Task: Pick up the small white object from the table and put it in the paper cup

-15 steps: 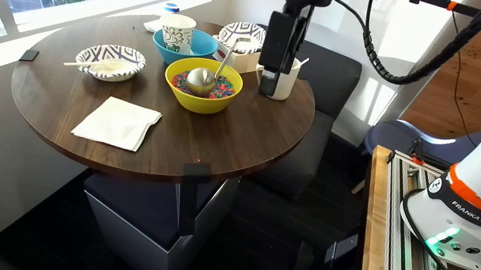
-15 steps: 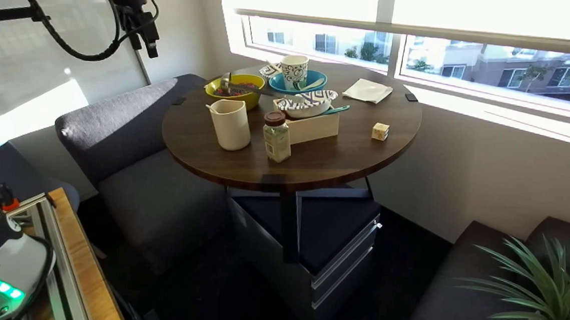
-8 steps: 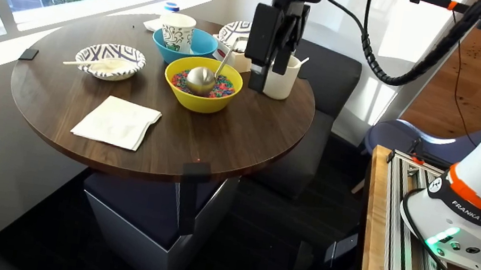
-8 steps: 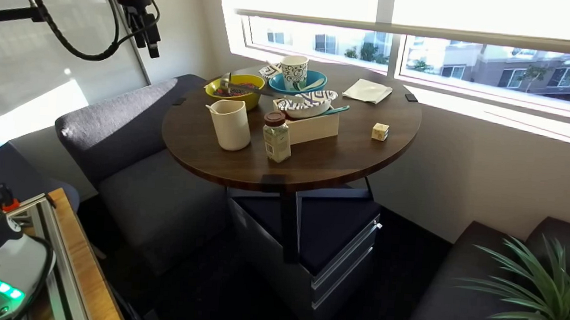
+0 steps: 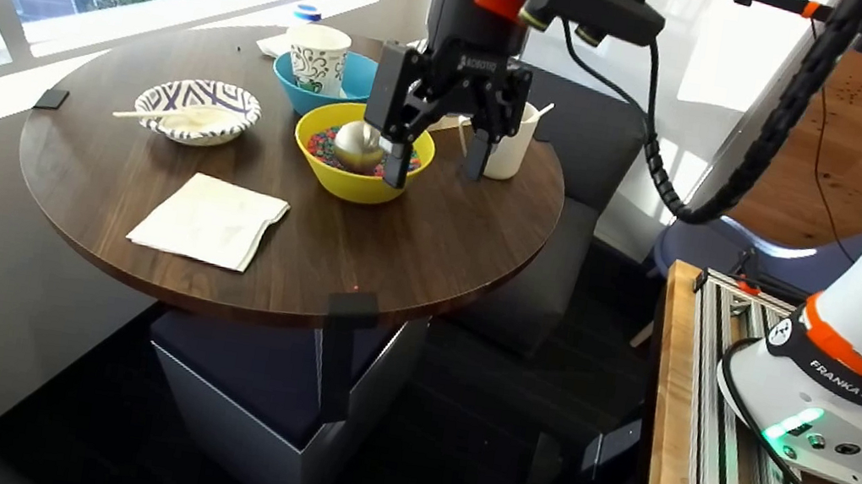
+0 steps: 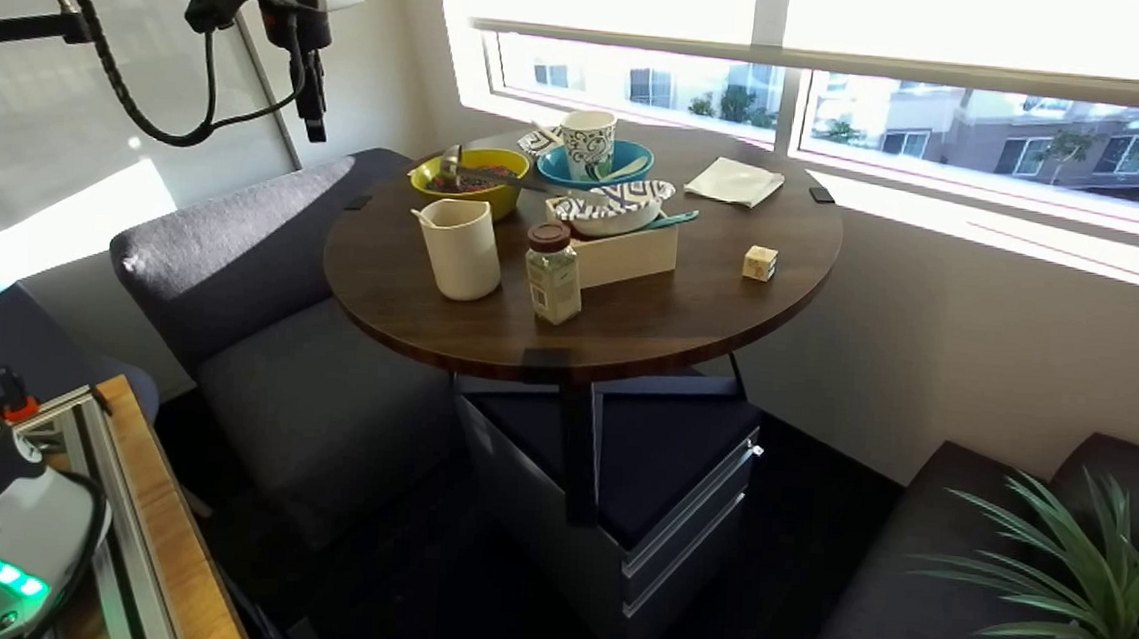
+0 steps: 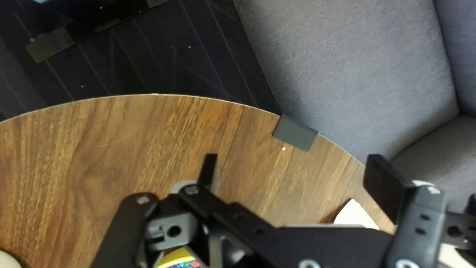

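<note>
The mug, plain cream-white and taller than wide, stands upright with a thin stick leaning in it; it also shows in an exterior view. A small pale cube with markings sits near the table edge in an exterior view. It may be the small white object; I cannot tell. The cube does not show in the wrist view. My gripper is open and empty above the table. It hangs in the air in an exterior view. In the wrist view the fingers are wide apart over bare wood.
A yellow bowl with colourful bits and a ladle stands near the mug. A blue bowl holds a swirl-patterned cup. A brown-capped jar stands by a wooden box bearing a patterned bowl. A folded napkin lies flat.
My gripper has turned about its wrist, so both open fingers now show side by side in an exterior view. It has moved slightly lower and sideways. The things on the table have not moved.
</note>
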`<state>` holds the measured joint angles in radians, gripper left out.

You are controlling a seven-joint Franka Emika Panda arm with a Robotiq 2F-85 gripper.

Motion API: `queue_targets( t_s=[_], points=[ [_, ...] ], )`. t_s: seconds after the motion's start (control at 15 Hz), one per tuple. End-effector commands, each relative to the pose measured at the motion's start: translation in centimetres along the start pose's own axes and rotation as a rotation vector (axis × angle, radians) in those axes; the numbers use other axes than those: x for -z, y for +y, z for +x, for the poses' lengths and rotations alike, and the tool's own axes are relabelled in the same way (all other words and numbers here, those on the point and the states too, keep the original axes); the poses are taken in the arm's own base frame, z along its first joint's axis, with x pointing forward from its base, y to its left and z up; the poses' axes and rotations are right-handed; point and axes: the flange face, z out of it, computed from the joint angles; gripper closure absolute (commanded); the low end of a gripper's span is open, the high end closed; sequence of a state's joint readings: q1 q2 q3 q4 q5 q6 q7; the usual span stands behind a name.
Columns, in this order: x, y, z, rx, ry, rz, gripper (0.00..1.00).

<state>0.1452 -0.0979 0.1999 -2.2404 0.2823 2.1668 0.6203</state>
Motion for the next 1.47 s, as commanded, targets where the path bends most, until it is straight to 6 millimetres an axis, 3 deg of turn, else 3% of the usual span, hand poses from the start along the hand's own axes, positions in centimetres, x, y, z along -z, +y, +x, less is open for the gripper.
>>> queue_targets(
  t_s=[0.0, 0.2, 0.67, 1.07, 1.4],
  points=[
    [-2.2, -1.2, 0.1, -0.199, 0.025, -0.005, 0.00],
    [-3.5, -2.6, 0.0, -0.356, 0.087, 0.008, 0.00],
    [-7.2, -3.4, 1.3, -0.638, 0.232, -0.115, 0.00],
    [-9.9, -6.2, 1.2, -0.565, 0.270, -0.152, 0.00],
    [-11.4, -6.7, 2.4, -0.498, 0.268, -0.151, 0.00]
  ],
)
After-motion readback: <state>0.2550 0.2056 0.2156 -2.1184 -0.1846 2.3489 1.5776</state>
